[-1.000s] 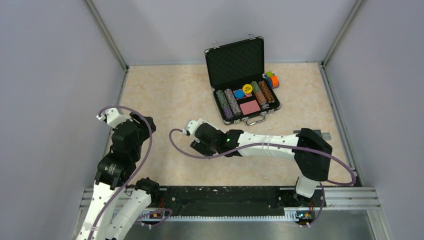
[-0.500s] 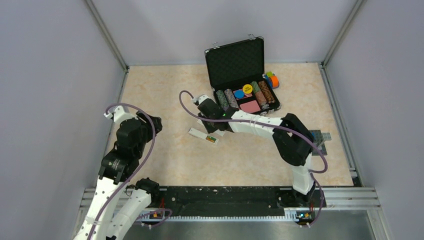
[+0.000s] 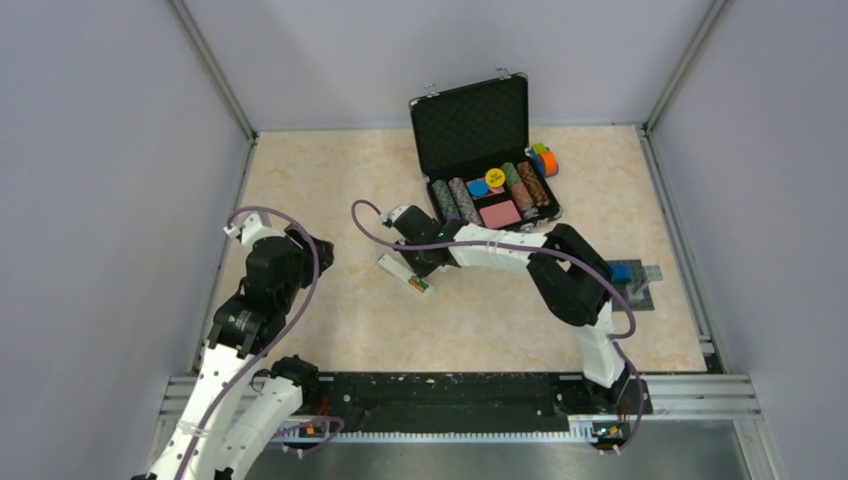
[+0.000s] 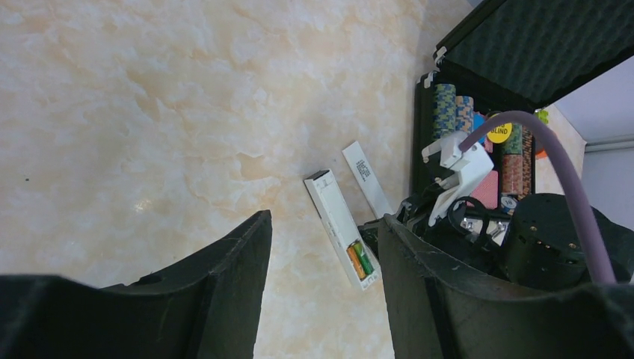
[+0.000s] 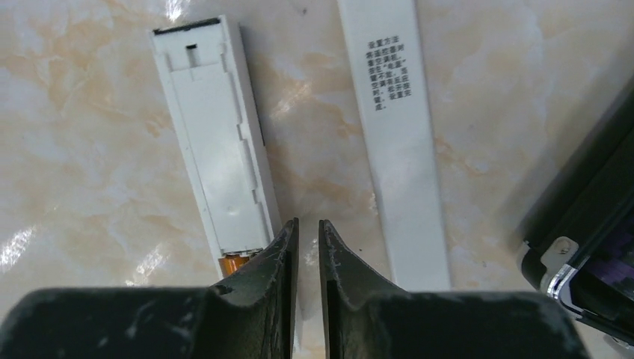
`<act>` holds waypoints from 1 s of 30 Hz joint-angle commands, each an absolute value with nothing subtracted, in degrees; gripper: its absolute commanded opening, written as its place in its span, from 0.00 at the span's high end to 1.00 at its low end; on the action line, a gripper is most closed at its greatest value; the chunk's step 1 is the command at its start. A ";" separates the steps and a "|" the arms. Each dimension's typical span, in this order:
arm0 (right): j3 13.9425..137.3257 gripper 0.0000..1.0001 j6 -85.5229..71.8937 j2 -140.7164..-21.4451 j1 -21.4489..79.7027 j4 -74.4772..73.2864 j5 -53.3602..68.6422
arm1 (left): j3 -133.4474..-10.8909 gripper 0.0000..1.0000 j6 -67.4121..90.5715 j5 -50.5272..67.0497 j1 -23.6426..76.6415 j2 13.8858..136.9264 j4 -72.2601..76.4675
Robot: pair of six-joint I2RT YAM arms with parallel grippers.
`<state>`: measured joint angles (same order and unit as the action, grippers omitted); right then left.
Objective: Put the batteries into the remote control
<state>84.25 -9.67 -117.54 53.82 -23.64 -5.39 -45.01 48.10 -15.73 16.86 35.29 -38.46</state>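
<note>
The white remote control (image 3: 398, 269) lies back-up on the table, and in the left wrist view (image 4: 334, 216) its open bay holds the two batteries (image 4: 359, 261), one orange-brown and one green, side by side. A loose white cover strip (image 5: 395, 127) with printed text lies beside the remote control (image 5: 215, 142). My right gripper (image 5: 308, 226) hangs low between the two. Its jaws are shut to a thin slit with nothing in them, and the left finger overlaps the bay's edge by the orange-brown battery (image 5: 232, 262). My left gripper (image 4: 321, 292) is open and empty, left of the remote.
An open black case (image 3: 470, 125) with rows of poker chips stands just behind the right gripper (image 3: 413, 262). Coloured bricks (image 3: 545, 158) sit by the case's back right corner. A grey baseplate (image 3: 640, 296) with a blue brick lies at the right edge. Walls close in three sides.
The right arm swung back toward the case and came down over the remote, which now shows. Its jaws closed from wide to a slit. The left arm shifted slightly right.
</note>
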 commanded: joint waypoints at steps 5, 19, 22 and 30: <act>82.44 0.85 -3.40 -115.49 54.84 -23.42 2.25 | -44.82 0.41 48.05 -14.23 16.04 37.13 -33.30; 87.55 0.45 -0.42 -116.32 53.67 -27.56 -16.13 | -45.68 0.41 46.82 -14.02 14.99 37.75 -32.90; 88.58 0.44 2.48 -117.60 53.30 -28.23 -17.56 | -45.80 0.41 46.56 -14.28 14.86 37.39 -33.34; 92.78 0.43 2.84 -120.74 50.68 -32.30 -11.63 | -46.09 0.41 46.02 -14.78 14.21 37.46 -33.72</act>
<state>87.99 1.98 -117.99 52.73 -28.91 -14.31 -44.84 47.11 -14.37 14.83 37.65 -35.97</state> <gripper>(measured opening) 0.557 0.592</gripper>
